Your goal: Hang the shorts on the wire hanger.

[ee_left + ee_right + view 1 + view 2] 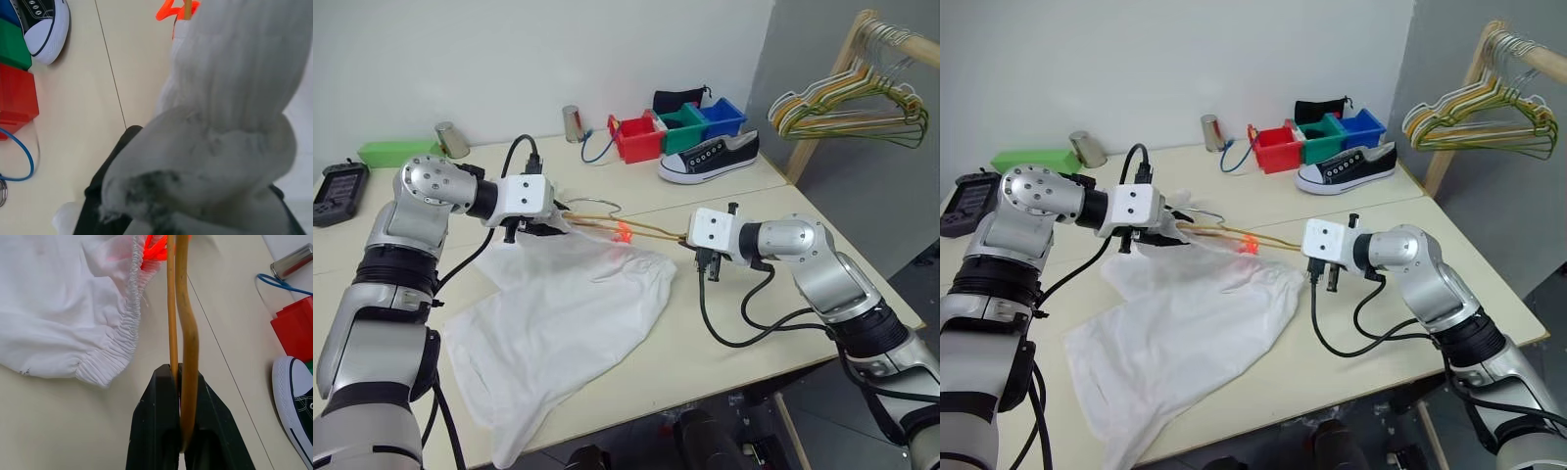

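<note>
Pinching the doubled end of the wire hanger (182,338), the right gripper (180,382) has its two black fingers pressed onto the thin yellowish-gold wire, which runs out from it as two smooth, slightly wavy strands held level above the middle of the counter (744,323). The far end of the hanger, with its pale curved hook, reaches the left gripper (543,227), whose fingers are bunched in white cloth — they are still partly open, closing on the gathered fabric, though the cloth hides the tips. The shorts (558,323) are thin, soft and white, with a ribbed elastic waistband and a bright orange drawstring (624,233) lying against the wire. The waistband is lifted to the hanger, while the rest spills in loose folds down toward the counter's near edge. Toward the far edge stand red, green and blue plastic bins (677,125), a black-and-white canvas sneaker (710,157) and two metal cups.
</note>
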You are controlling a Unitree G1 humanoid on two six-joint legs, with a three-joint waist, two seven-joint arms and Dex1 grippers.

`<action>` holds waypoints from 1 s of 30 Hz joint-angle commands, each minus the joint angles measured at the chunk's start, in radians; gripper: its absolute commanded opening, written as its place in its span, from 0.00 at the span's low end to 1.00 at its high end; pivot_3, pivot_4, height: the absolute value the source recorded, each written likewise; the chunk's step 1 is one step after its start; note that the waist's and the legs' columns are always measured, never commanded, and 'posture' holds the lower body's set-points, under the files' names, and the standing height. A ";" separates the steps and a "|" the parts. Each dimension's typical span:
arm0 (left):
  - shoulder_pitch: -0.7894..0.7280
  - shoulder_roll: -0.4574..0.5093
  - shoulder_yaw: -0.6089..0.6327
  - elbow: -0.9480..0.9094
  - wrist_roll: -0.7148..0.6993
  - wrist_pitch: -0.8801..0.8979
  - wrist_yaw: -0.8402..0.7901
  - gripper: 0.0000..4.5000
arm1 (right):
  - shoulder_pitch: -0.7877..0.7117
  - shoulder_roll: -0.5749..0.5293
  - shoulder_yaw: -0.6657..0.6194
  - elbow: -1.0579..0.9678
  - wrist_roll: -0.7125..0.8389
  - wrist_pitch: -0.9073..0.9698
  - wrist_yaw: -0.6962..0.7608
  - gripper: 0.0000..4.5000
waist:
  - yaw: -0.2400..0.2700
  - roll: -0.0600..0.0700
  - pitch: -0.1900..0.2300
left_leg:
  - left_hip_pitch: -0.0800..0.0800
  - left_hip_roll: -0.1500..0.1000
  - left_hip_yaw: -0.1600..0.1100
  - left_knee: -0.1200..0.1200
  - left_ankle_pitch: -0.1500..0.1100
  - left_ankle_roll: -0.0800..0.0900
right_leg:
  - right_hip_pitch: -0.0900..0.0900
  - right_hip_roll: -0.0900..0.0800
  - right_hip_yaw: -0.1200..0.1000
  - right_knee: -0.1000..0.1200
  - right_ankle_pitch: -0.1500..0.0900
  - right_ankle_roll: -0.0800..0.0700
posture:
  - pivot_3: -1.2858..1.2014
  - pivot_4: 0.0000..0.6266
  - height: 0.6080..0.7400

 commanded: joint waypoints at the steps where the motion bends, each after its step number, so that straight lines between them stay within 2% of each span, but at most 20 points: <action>1: -0.016 -0.004 0.014 -0.028 -0.012 -0.009 0.008 0.21 | -0.038 0.021 -0.041 -0.081 0.027 0.006 0.005 0.00 | -0.003 -0.001 -0.002 | 0.000 0.000 0.000 0.000 0.000 0.000 | 0.000 0.000 0.000 0.000 0.000 0.000 | 0.44 0.04 1.00; 4: -0.008 -0.003 0.019 -0.045 -0.016 -0.002 0.012 0.09 | -0.034 0.028 -0.043 -0.088 0.038 0.028 0.013 0.00 | -0.006 -0.003 -0.004 | 0.000 0.000 0.000 0.000 0.000 0.000 | 0.000 0.000 0.000 0.000 0.000 0.000 | 0.44 0.04 1.00; 6: -0.005 -0.004 0.020 -0.051 -0.017 0.000 0.011 0.05 | -0.035 0.035 -0.045 -0.089 0.046 0.046 0.021 0.00 | -0.009 -0.003 -0.006 | 0.000 0.000 0.000 0.000 0.000 0.000 | 0.000 0.000 0.000 0.000 0.000 0.000 | 0.44 0.04 1.00; 13: -0.003 -0.002 0.028 -0.064 -0.019 0.003 0.017 0.03 | -0.039 0.058 -0.063 -0.092 0.074 0.100 0.038 0.00 | -0.013 -0.003 -0.018 | 0.000 0.000 0.000 0.000 0.000 0.000 | 0.000 0.000 0.000 0.000 0.000 0.000 | 0.44 0.03 1.00; 20: 0.008 0.002 0.031 -0.073 -0.011 0.014 0.027 0.02 | -0.042 0.043 -0.077 -0.103 0.112 0.137 0.090 0.38 | -0.014 -0.003 -0.021 | 0.001 0.000 -0.001 0.001 0.000 0.000 | 0.000 0.000 0.000 0.003 0.000 0.000 | 0.44 0.04 1.00; 25: 0.025 0.017 0.037 -0.065 -0.006 -0.014 0.037 0.02 | -0.052 -0.015 -0.118 -0.111 0.161 0.183 0.136 0.63 | -0.014 -0.003 -0.021 | 0.001 -0.001 -0.001 0.003 0.000 0.000 | 0.000 0.000 0.000 0.006 0.000 0.000 | 0.44 0.05 1.00; 27: 0.052 0.030 0.043 -0.079 -0.010 -0.029 0.038 0.02 | -0.069 -0.043 -0.151 -0.108 0.204 0.228 0.163 0.76 | -0.014 -0.003 -0.021 | 0.001 -0.001 -0.001 0.004 0.000 0.000 | 0.000 0.000 0.000 0.008 0.000 0.000 | 0.44 0.06 1.00; 30: 0.113 0.052 0.052 -0.127 -0.023 -0.036 0.041 0.02 | -0.095 -0.084 -0.194 -0.082 0.266 0.288 0.198 0.90 | -0.014 -0.003 -0.021 | 0.001 -0.001 -0.001 0.007 0.000 0.000 | 0.000 0.000 0.000 0.010 0.000 0.000 | 0.43 0.07 1.00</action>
